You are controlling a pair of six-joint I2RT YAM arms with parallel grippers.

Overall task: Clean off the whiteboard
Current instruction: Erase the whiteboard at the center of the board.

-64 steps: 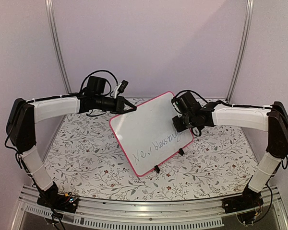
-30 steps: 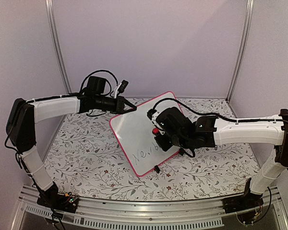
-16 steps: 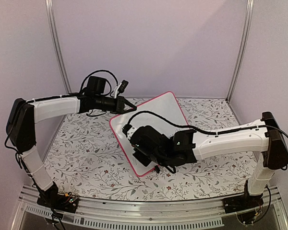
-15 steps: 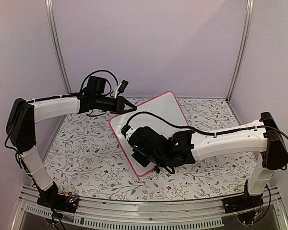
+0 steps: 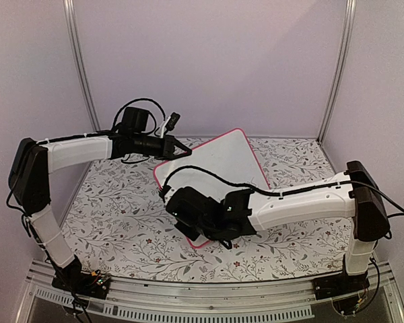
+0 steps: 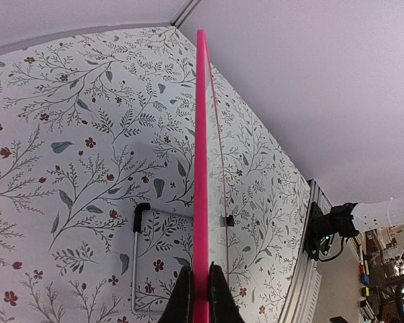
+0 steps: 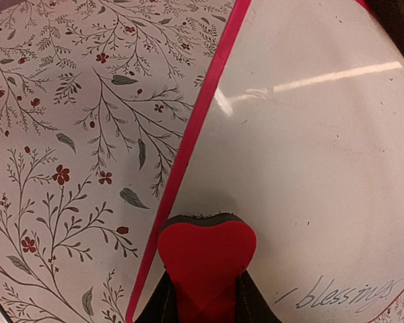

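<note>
At the near-left corner of the whiteboard (image 5: 222, 161), you see the right gripper (image 7: 203, 299) with its fingers pinched on a red heart-shaped eraser (image 7: 205, 259). The eraser's dark felt edge is set against the white face just inside the pink rim. In the top view the right arm reaches in from the right and covers the board's near end, so the right gripper (image 5: 188, 214) is seen there only as a dark mass over that corner. Just right of the eraser, along the board's near edge, thin grey handwriting (image 7: 343, 293) reads "blessings". Beyond it the white face is unmarked apart from a few specks and a bright streak of reflected light. The whiteboard stands tilted on the flower-patterned table (image 5: 114, 208), with its near edge low and its far edge raised toward the back wall. At the board's far-left rim, the left gripper (image 6: 200, 296) has its two fingers pressed together on the pink edge. The left wrist view shows the whiteboard (image 6: 200, 155) edge-on as a thin pink line. Left of that line, on the table, a wire leg (image 6: 136, 259) with a black tip lies beside the board. In the top view the left gripper (image 5: 182, 152) meets the rim near the middle of the far edge.
</note>
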